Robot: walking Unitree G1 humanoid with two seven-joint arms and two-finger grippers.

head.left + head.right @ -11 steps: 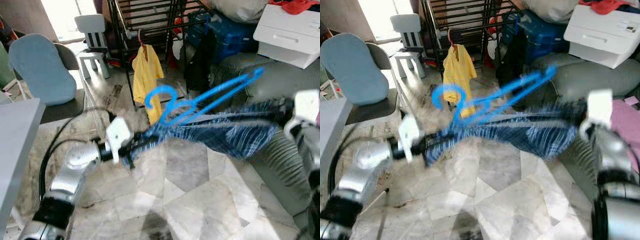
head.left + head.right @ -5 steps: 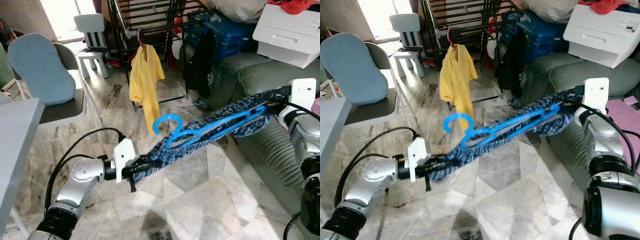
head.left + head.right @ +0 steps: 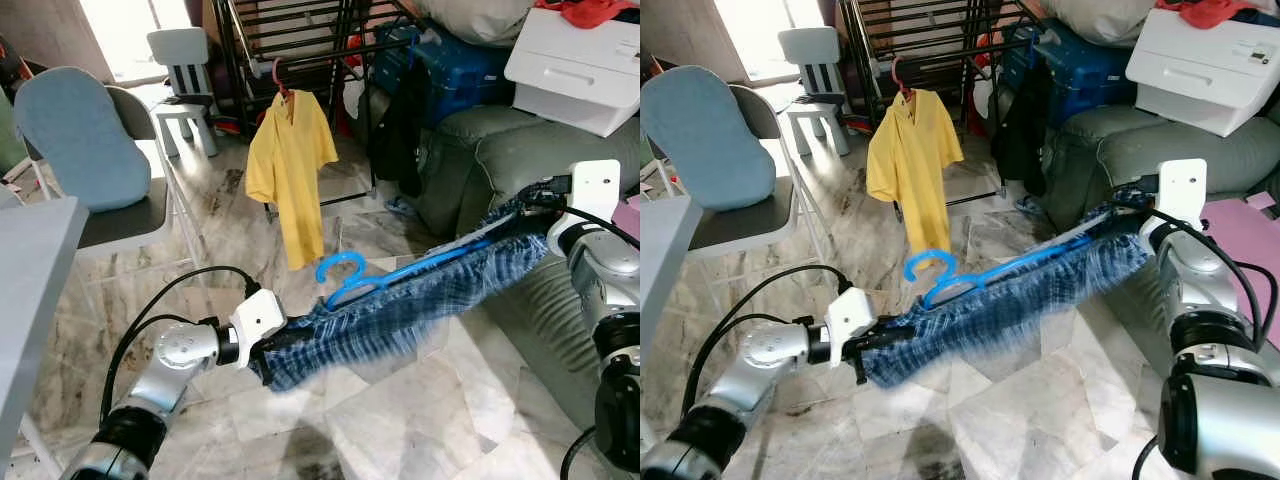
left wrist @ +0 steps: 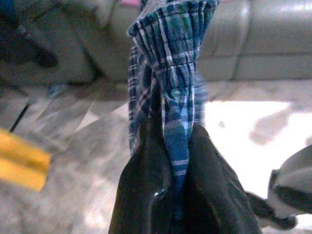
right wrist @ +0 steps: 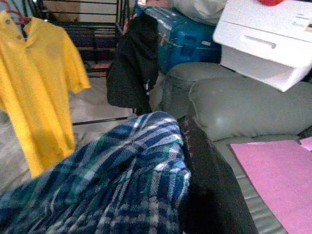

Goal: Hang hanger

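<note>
Blue plaid garment [image 3: 400,315] stretched taut between both arms above the marble floor [image 3: 380,420], blue hanger [image 3: 390,277] riding along its upper edge, hook toward the left end. Left gripper [image 4: 170,195] lower than the right, well above the floor, jaws closed tight on a bunched fold of the plaid cloth. Right gripper [image 5: 187,161] up beside the grey sofa [image 3: 500,160], jaws clamped on the other end of the cloth. Drying rack [image 3: 300,40] well apart, beyond the yellow shirt [image 3: 290,170] hanging from it.

Likely step: adjusting the stretched garment around the hanger. Best done keeping the cloth level and taut so the hanger cannot slide off; avoid jerks, since the hanger looks loosely seated. Then approach the rack with hook upright and facing a free rail, clear of the yellow shirt.
</note>
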